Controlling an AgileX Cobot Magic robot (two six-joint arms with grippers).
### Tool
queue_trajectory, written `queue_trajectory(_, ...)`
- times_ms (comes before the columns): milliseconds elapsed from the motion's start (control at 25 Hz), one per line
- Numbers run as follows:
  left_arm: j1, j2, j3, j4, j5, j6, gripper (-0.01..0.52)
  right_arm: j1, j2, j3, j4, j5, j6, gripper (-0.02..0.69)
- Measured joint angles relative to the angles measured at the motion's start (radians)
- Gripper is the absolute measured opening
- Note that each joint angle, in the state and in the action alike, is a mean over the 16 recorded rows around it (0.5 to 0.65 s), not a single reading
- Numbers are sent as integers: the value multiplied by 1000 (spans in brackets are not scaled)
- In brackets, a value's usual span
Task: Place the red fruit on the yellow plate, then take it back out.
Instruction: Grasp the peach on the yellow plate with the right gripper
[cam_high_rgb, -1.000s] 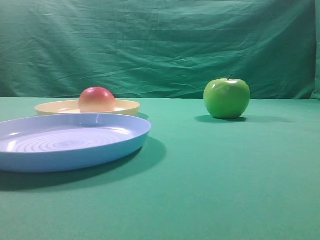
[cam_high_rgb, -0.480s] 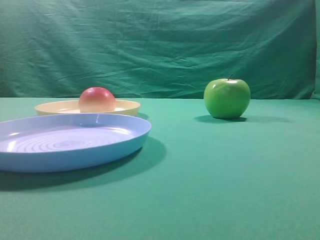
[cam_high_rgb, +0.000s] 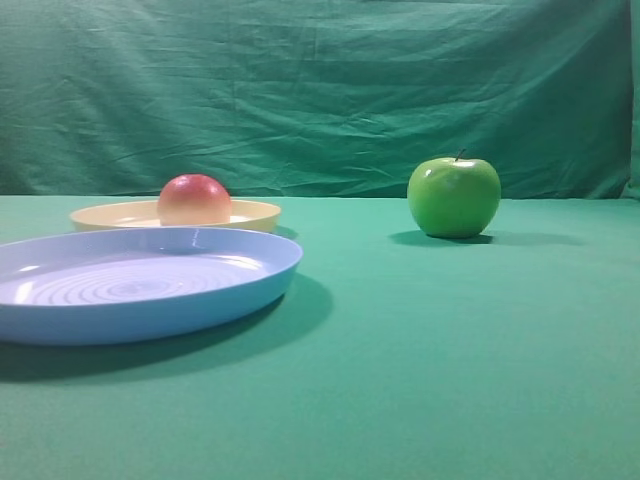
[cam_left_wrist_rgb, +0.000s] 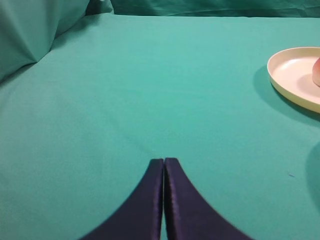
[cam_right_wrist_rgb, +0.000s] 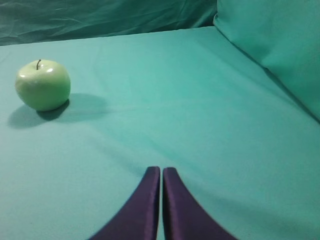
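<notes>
**What's cut off or blocked here**

Blue plate (cam_high_rgb: 150, 285) runs off the left edge up front, and its far rim covers the near edge of the yellow plate (cam_high_rgb: 250, 212) plus the bottom of the red fruit (cam_high_rgb: 194, 199). In the left wrist view that plate and fruit (cam_left_wrist_rgb: 316, 72) get chopped by the right edge.

We are looking at a table (cam_high_rgb: 450, 350) covered in green cloth, with a wrinkled green backdrop (cam_high_rgb: 330, 90) hanging behind it. Lying directly on the cloth at the left, a large light-blue plate (cam_high_rgb: 240, 290) is sitting nearest the front, and the yellow plate (cam_high_rgb: 255, 213) is resting just behind it, partly hidden by the blue rim. A green apple (cam_high_rgb: 454, 196) is standing upright on the cloth to the right, well apart from both plates, casting a soft shadow.
</notes>
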Motion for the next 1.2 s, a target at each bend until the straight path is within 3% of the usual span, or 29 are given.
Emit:
queue_trajectory(280,0,0,0,0,0,0,0,6,18,-34,34,10,-1,0)
queue_trajectory(560,0,0,0,0,0,-1,0,54,120,-206,71,109,-13,0)
queue_trajectory(1200,0,0,0,0,0,-2,0,157,703,-799,233,496,-263,0)
